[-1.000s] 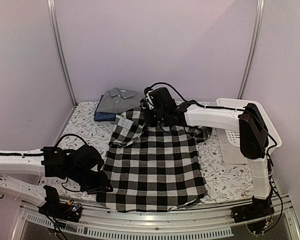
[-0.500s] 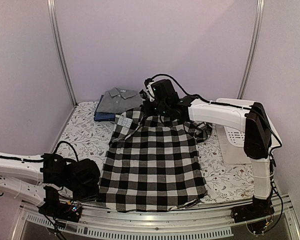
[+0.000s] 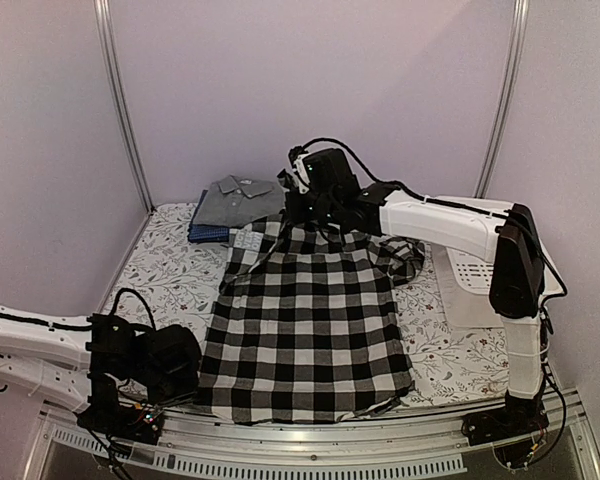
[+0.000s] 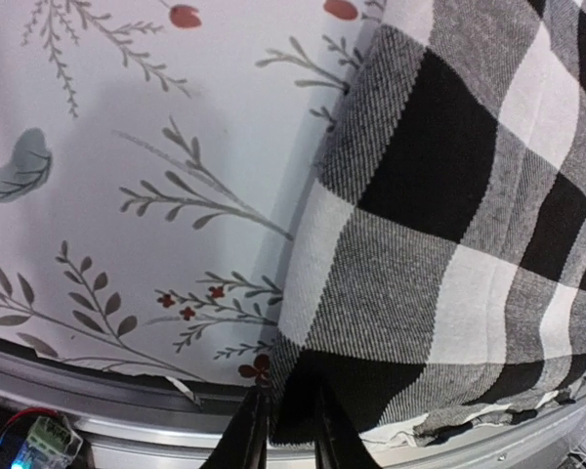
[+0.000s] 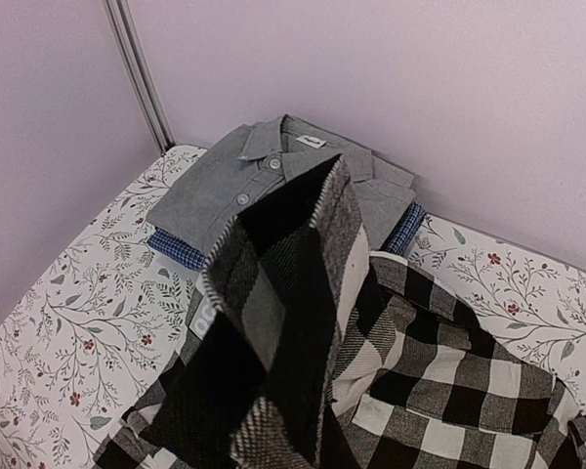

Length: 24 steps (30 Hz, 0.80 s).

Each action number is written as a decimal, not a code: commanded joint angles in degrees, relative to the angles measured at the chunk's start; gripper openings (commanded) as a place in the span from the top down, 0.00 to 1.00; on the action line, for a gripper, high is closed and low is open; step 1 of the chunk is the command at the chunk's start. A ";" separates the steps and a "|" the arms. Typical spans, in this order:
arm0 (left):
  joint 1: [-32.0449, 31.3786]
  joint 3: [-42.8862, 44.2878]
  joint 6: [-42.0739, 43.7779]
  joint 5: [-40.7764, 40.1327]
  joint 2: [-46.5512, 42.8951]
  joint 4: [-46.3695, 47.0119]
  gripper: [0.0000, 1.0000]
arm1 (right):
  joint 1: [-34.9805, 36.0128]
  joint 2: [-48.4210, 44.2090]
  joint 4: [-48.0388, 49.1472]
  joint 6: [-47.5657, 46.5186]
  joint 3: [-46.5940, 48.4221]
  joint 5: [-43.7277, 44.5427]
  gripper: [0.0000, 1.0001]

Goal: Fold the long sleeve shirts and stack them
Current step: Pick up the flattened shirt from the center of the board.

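The black-and-white checked shirt (image 3: 310, 320) lies spread along the table, hem toward the near edge. My left gripper (image 3: 185, 378) is closing on its near left hem corner, low by the table's front rail; in the left wrist view the fingers (image 4: 289, 420) close on that corner of the shirt (image 4: 449, 195). My right gripper (image 3: 302, 220) holds a sleeve end lifted off the table at the back. In the right wrist view the raised cloth (image 5: 293, 322) hides its fingers. The folded grey shirt (image 3: 238, 198) lies on the folded blue shirt (image 3: 208, 233) at the back left, just beyond the lifted sleeve (image 5: 264, 181).
A white plastic basket (image 3: 485, 212) stands at the back right beside the right arm. The floral tablecloth (image 3: 170, 270) shows at the left of the shirt. A metal rail (image 4: 98, 410) runs along the near edge. Walls close in on both sides.
My right gripper has lifted the sleeve end nearly straight up. My left arm has drawn down and left toward the near edge to the hem corner.
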 commanded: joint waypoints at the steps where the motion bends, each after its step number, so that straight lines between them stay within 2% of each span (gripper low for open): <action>1: -0.65 -0.80 0.58 1.07 0.66 3.98 0.85 | -0.32 -2.18 0.18 -1.99 4.33 1.38 1.00; 6: -0.65 0.72 1.27 1.33 0.80 1.62 1.00 | -0.64 -0.51 0.74 -4.65 7.61 1.89 1.00; 10: -0.69 5.04 5.78 1.24 1.88 -0.65 1.00 | -1.17 0.72 2.93 -8.24 10.07 2.52 1.00; 16: -1.04 15.35 17.51 2.98 8.31 -4.68 1.00 | -3.96 3.19 5.00 -13.35 15.39 3.18 1.00; 24: -1.22 27.25 29.49 7.75 17.43 -3.63 1.00 | -6.15 1.97 5.80 -15.45 13.62 5.30 1.00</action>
